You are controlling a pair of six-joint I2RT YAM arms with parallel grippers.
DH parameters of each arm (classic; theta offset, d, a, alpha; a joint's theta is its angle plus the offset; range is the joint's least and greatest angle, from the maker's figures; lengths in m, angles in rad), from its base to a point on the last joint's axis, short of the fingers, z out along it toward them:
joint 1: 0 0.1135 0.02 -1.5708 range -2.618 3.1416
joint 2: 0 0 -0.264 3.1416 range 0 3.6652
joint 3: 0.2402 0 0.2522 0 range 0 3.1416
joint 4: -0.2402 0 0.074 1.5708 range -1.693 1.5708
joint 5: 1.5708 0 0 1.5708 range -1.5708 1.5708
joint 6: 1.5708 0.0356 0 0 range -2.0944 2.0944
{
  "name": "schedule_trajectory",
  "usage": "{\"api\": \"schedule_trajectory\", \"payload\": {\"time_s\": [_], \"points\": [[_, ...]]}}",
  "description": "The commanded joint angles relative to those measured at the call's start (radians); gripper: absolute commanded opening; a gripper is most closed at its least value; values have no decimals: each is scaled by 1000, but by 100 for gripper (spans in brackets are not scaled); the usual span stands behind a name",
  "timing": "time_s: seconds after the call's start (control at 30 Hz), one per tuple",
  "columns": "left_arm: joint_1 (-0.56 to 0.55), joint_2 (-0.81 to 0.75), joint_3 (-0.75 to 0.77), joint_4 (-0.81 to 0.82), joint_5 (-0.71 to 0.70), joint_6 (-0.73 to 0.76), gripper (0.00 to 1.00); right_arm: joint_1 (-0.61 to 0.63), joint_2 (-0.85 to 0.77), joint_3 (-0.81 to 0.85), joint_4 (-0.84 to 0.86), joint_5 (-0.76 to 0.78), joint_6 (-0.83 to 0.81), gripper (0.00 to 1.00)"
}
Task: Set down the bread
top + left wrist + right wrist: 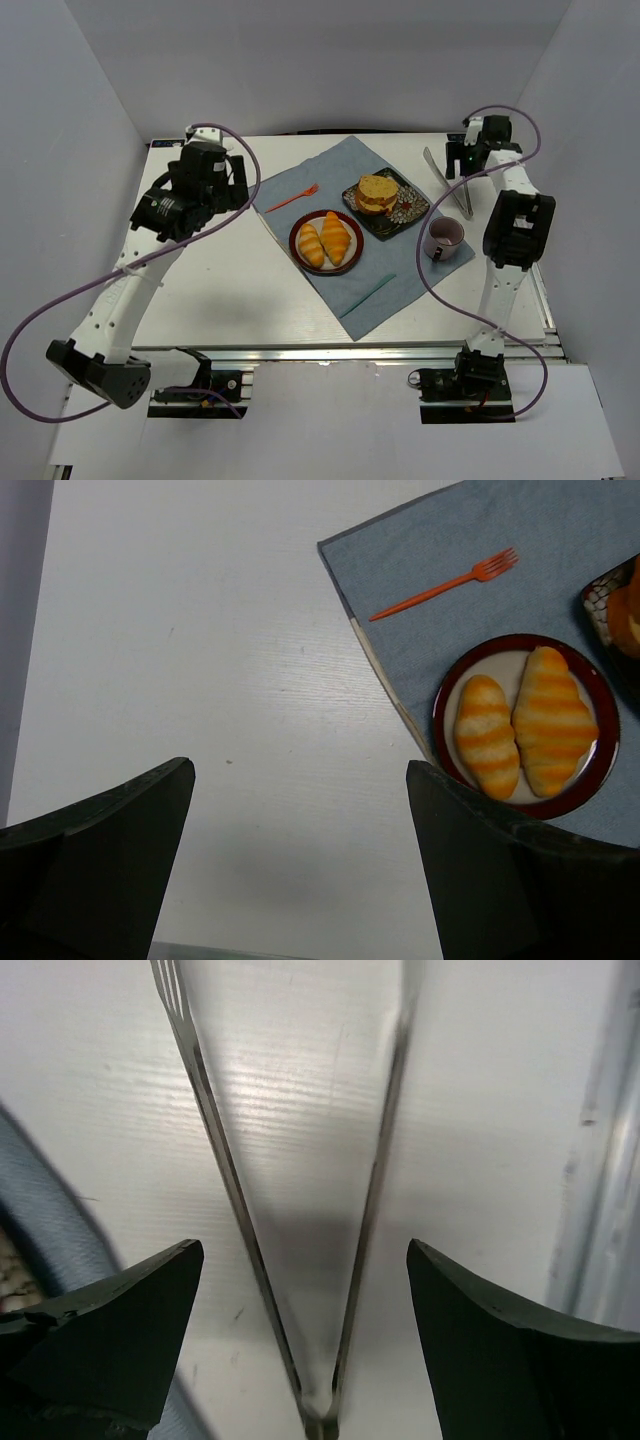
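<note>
The right tool (pixel 302 1260) gapes wide and empty, its fingers straddling the metal tongs (pixel 320 1425) without touching them, well right of the plate (pixel 508 665) and near the table (pixel 200 630) edge. The left tool (pixel 300 765) is spread just as wide, holding nothing, over bare table left of the plate. The bread (pixel 337 238), a small roll (pixel 487 735) and a larger roll (pixel 553 720), lies side by side on the plate.

Light is bright, even; shadows are soft. Glare sheens the table (pixel 290 1090) beneath the slightly blurred tongs (pixel 236 1210).
</note>
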Motion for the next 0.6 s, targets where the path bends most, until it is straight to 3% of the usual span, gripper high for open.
{"api": "schedule_trajectory", "payload": {"time_s": [0.0, 0.1, 0.23, 0.43, 0.57], "points": [[-5, -93, -19, 66, 30, -19, 98, 3, -211, 117, -12, 76, 121, 89], [-3, -154, -64, 113, 25, -40, 98, 6, -364, 83, -55, 117, 306, 89], [-3, -197, -93, 105, -3, -59, 98, 31, -608, -169, -70, 72, 463, 89], [-3, -282, -147, 67, -29, -99, 98, 86, -987, -533, -146, 24, 489, 89], [-3, -348, -201, 93, 13, -131, 98, 86, -1147, -729, -181, 32, 485, 89]]}}
